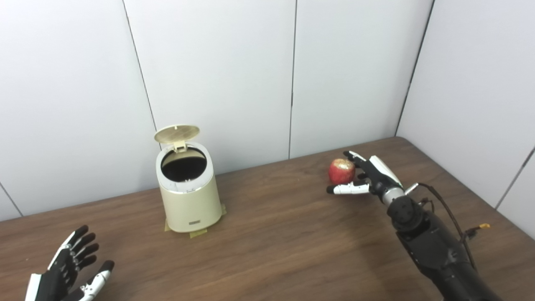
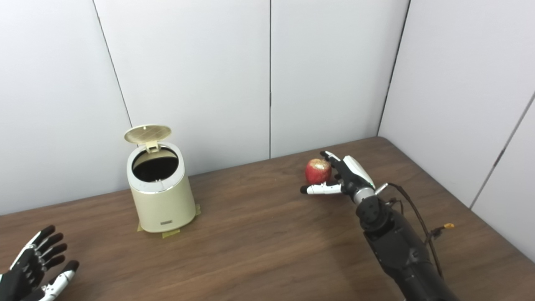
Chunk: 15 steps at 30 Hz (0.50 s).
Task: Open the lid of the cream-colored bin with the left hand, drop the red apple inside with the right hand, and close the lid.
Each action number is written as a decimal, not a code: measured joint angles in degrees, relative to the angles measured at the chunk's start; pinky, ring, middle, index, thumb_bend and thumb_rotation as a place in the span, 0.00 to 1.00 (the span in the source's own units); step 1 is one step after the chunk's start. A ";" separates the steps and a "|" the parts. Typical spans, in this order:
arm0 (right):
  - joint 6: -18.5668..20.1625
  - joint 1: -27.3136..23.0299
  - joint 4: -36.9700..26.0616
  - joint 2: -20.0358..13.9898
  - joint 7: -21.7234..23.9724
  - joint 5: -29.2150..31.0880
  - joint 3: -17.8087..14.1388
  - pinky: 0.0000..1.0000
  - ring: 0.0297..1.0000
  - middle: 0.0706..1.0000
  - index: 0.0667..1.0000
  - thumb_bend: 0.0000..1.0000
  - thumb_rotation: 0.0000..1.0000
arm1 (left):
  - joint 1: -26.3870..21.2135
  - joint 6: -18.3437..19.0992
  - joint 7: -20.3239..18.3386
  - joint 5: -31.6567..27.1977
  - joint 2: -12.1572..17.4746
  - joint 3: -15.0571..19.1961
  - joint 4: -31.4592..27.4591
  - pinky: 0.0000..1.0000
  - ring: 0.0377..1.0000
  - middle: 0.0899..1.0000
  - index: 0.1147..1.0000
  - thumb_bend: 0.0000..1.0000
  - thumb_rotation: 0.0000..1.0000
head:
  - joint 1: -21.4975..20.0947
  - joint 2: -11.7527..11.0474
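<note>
The cream-colored bin (image 1: 190, 196) stands left of centre on the wooden table, its dark inside showing. Its lid (image 1: 176, 133) is flipped up and back toward the wall. The red apple (image 1: 341, 170) rests on the table at the right, near the back. My right hand (image 1: 368, 175) is spread around it from the right, thumb stretched out in front of the apple and fingers curving behind it, not closed on it. My left hand (image 1: 69, 269) hovers open at the bottom left corner, well away from the bin.
Tape patches (image 1: 196, 233) hold the bin's base to the brown table (image 1: 271, 238). White wall panels (image 1: 217, 75) close in the back and right sides. A black cable (image 1: 449, 211) loops beside my right forearm.
</note>
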 measured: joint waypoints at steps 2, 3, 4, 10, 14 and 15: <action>-0.02 -1.06 1.33 -0.06 -0.09 -0.67 0.63 0.74 0.89 0.92 0.90 0.97 0.45 | 0.00 0.00 -0.12 0.00 -0.01 0.01 -0.05 0.80 0.82 0.86 0.90 0.44 0.00 | 0.17 0.26; -0.02 -1.22 1.40 -0.09 -0.11 -0.91 1.02 0.74 0.89 0.92 0.90 0.96 0.45 | 0.00 0.00 -0.19 -0.02 -0.02 0.01 -0.07 0.80 0.82 0.86 0.90 0.44 0.00 | 0.18 0.26; -0.08 -1.21 1.40 -0.09 -0.14 -1.31 1.42 0.75 0.89 0.92 0.90 0.96 0.45 | 0.00 0.00 -0.24 -0.05 -0.02 0.04 -0.08 0.79 0.82 0.86 0.90 0.44 0.00 | 0.18 0.26; -0.32 -1.15 1.44 -0.09 -0.43 -1.65 1.94 0.76 0.90 0.92 0.88 0.95 0.42 | 0.04 0.00 -0.89 -1.05 -0.01 0.22 -0.10 0.81 0.82 0.86 0.90 0.45 0.00 | 0.09 0.44; -0.66 -0.93 1.43 -0.09 -0.67 -1.66 1.95 0.77 0.89 0.90 0.88 0.92 0.40 | 0.07 0.00 -1.00 -1.19 0.00 0.19 -0.17 0.81 0.82 0.85 0.90 0.44 0.00 | 0.09 0.53; -0.77 -0.87 1.43 -0.09 -0.76 -1.67 1.98 0.77 0.89 0.89 0.88 0.92 0.40 | 0.07 0.00 -1.00 -1.14 0.02 0.17 -0.17 0.81 0.82 0.85 0.90 0.44 0.00 | 0.09 0.61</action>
